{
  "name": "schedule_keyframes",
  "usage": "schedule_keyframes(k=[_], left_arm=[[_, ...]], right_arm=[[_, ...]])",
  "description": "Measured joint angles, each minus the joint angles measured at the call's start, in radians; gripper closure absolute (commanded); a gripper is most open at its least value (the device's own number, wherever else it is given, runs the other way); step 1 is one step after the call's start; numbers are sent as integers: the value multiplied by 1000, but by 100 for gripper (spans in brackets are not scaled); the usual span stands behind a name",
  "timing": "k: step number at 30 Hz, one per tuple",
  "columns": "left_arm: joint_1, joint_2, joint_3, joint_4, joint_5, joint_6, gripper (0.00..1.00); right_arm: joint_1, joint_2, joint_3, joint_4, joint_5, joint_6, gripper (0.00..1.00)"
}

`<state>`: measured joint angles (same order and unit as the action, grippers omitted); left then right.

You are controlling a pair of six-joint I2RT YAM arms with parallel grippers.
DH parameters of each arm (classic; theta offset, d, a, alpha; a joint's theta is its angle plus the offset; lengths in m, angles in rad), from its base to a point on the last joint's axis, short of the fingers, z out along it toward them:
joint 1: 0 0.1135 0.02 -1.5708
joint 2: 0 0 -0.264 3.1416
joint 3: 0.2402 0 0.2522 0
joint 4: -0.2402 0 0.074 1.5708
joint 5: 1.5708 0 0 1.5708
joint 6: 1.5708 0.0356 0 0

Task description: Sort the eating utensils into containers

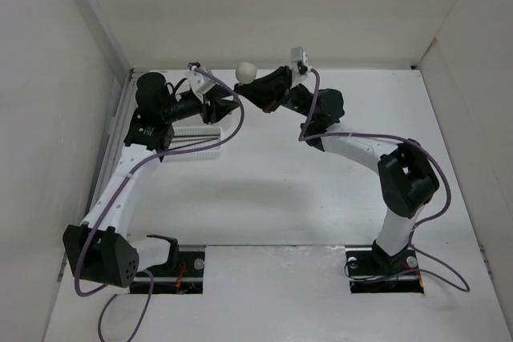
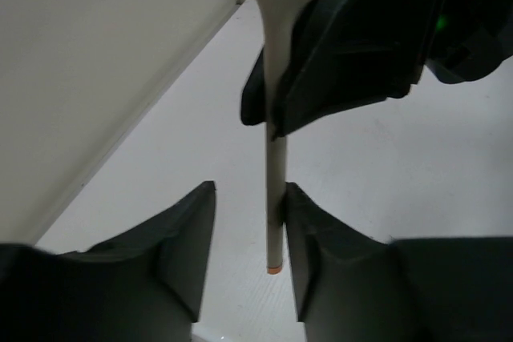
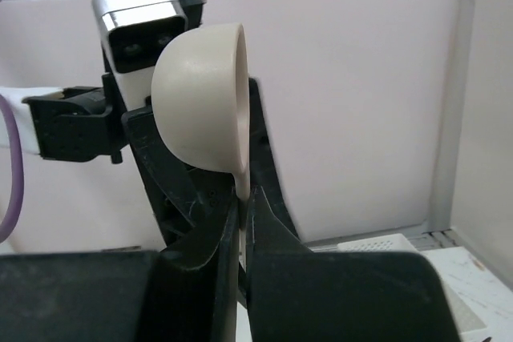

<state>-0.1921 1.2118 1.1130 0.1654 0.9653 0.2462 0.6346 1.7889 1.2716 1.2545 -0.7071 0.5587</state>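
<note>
Far side of table (image 1: pixel 264 198): both arms meet in mid-air near the slotted tray (image 1: pixel 196 130). The right gripper (image 3: pixel 242 207) is pressed onto the beige spoon (image 3: pixel 200 102), pinching the top of the handle, bowl up. The left gripper (image 2: pixel 249 191) has jaws part-spread, straddling the handle's free lower end, with a gap showing on one side. The handle's long axis runs straight down the gap. Judgement: hand-over; the left arm need only close.
</note>
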Motion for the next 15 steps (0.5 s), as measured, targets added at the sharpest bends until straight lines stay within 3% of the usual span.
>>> schedule_keyframes(k=[2, 3, 4, 9, 10, 11, 12, 14, 15], left_arm=[[-5, 0, 4, 6, 7, -11, 80], [-8, 1, 5, 10, 12, -16, 92], [-10, 2, 7, 9, 17, -22, 98], [-9, 3, 10, 6, 16, -28, 100], [-9, 3, 10, 2, 12, -28, 100], [-9, 3, 11, -3, 5, -28, 100], [-9, 3, 11, -14, -6, -26, 100], [-7, 5, 16, -32, -60, 12, 100], [-1, 7, 19, -39, -90, 39, 100]], right_arm=[[-5, 8, 12, 8, 2, 4, 100], [-6, 13, 17, 12, 4, 5, 100], [-6, 18, 22, 15, 9, 5, 100], [-8, 43, 41, 40, 10, 18, 100], [-8, 46, 42, 42, 11, 21, 93], [-9, 50, 43, 43, 11, 23, 76], [-10, 53, 43, 45, 11, 30, 42], [-13, 61, 41, 46, -3, 54, 0], [-18, 65, 37, 46, -4, 62, 0]])
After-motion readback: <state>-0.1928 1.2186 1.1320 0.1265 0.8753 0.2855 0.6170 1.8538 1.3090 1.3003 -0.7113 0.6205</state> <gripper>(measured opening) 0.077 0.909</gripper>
